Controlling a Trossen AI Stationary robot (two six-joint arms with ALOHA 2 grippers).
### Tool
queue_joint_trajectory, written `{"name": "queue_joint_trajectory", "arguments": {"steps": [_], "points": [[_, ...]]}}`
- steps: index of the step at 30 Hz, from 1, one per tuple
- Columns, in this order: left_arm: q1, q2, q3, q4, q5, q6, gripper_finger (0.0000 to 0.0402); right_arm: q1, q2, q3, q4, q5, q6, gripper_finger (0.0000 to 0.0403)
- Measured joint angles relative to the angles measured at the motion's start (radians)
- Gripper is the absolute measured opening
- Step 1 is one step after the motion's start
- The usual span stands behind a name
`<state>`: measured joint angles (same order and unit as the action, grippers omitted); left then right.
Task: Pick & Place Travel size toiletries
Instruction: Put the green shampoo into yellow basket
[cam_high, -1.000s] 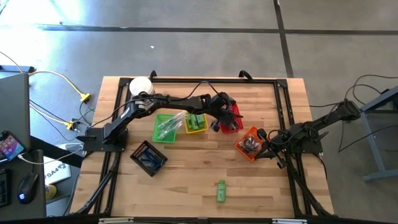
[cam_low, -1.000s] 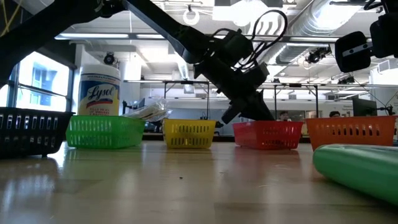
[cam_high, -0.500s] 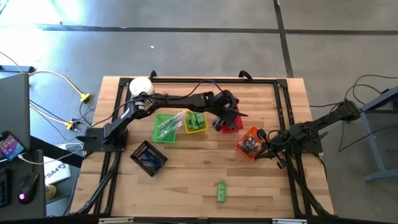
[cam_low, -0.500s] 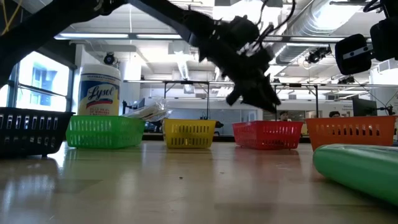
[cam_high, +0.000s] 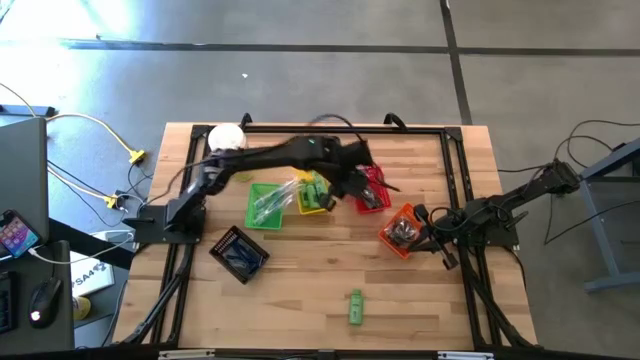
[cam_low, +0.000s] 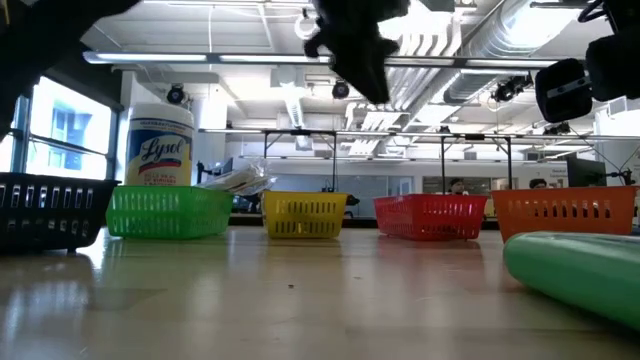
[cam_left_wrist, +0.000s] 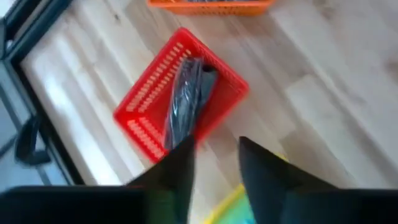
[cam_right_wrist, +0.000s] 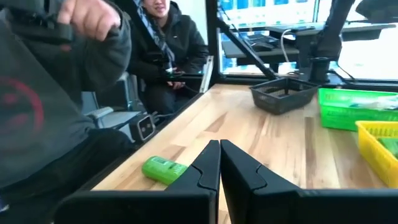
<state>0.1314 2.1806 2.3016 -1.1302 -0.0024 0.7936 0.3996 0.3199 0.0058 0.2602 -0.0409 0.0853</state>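
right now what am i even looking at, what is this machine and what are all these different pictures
It is a robot with two dark arms bolted to a wooden table, sorting small toiletries into little baskets. One picture looks straight down, one sits at table height, and two come from cameras on the arms' wrists.

From above, the left gripper hangs over the red basket, fingers apart and holding nothing; its wrist camera shows dark razor-like sticks lying in that basket. The right gripper waits shut beside the orange basket.

Also on the table: a green basket, a yellow basket, a black basket, a white jar, and one green bottle lying loose. People sit beyond the table's edge.
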Motion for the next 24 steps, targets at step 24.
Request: {"name": "queue_joint_trajectory", "arguments": {"steps": [24], "points": [[0.143, -1.212, -1.58, 1.037, 0.263, -0.689, 0.0001, 0.0, 0.0, 0.0, 0.021, 0.041, 0.027, 0.0003]]}}
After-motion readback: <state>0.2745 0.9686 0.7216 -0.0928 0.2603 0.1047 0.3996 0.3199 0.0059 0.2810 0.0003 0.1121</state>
